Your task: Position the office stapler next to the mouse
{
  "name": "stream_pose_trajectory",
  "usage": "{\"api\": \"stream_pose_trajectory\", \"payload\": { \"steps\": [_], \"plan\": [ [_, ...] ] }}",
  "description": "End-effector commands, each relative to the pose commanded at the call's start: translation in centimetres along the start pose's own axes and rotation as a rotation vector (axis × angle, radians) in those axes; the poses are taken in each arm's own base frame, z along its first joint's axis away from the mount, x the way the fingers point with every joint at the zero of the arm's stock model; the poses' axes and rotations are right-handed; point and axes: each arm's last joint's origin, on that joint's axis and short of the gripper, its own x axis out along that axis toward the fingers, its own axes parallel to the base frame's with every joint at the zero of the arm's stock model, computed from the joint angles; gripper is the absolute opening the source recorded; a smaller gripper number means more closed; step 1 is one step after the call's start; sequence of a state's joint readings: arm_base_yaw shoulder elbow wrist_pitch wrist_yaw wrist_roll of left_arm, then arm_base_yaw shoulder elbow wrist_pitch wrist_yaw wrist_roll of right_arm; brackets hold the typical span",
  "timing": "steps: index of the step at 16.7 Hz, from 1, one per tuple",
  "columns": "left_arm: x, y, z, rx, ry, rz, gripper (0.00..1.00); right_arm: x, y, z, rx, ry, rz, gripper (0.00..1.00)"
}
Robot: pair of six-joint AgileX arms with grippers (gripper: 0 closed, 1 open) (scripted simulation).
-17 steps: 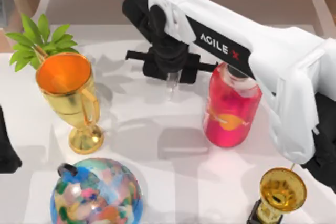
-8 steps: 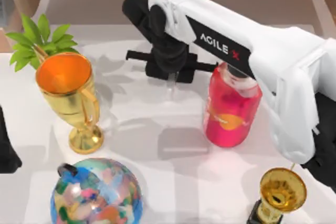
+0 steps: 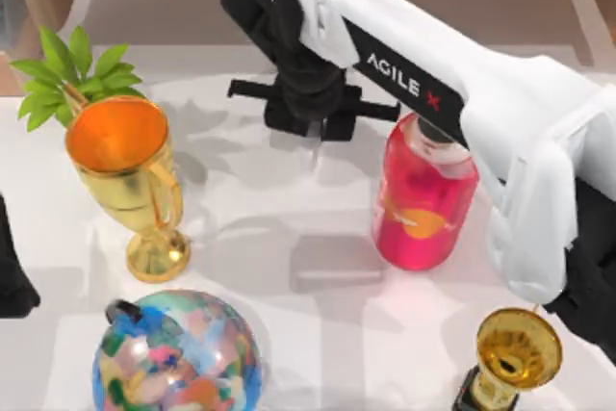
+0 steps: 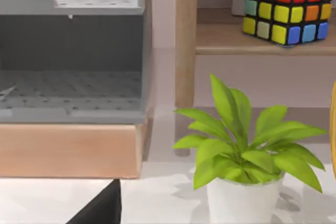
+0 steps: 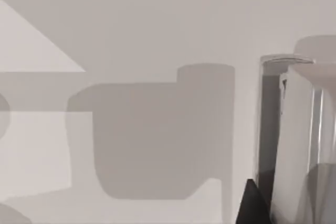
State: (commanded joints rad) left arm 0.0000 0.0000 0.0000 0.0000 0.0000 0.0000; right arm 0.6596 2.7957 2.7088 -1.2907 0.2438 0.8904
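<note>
White bench (image 3: pixel 289 334), shelf behind. Right tool (image 3: pixel 313 132) at far centre, clamped on stapler (image 3: pixel 314 153), its long axis hanging straight down. Mouse unseen. Left arm parked at left edge.

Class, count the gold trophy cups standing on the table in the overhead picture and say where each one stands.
2. A large gold cup with an orange inside stands at the table's left, beside the plant. A smaller gold cup stands at the bottom right, below the red bottle. The right arm could hide more.
</note>
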Motion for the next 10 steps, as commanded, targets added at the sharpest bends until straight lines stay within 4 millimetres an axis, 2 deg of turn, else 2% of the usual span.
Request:
{"api": "stream_pose_trajectory", "payload": {
  "steps": [2, 8, 10],
  "plan": [
    [0.0, 0.0, 0.0, 0.000, 0.000, 0.000, 1.00, -0.9, -0.1, 0.3, 0.000, -0.001, 0.001, 0.00],
    [0.0, 0.0, 0.0, 0.000, 0.000, 0.000, 1.00, -1.3, -0.1, 0.3, 0.001, -0.001, 0.003, 0.00],
    [0.0, 0.0, 0.0, 0.000, 0.000, 0.000, 1.00, -2.0, -0.7, 1.0, -0.009, 0.003, 0.009, 0.00]
  ]
}}
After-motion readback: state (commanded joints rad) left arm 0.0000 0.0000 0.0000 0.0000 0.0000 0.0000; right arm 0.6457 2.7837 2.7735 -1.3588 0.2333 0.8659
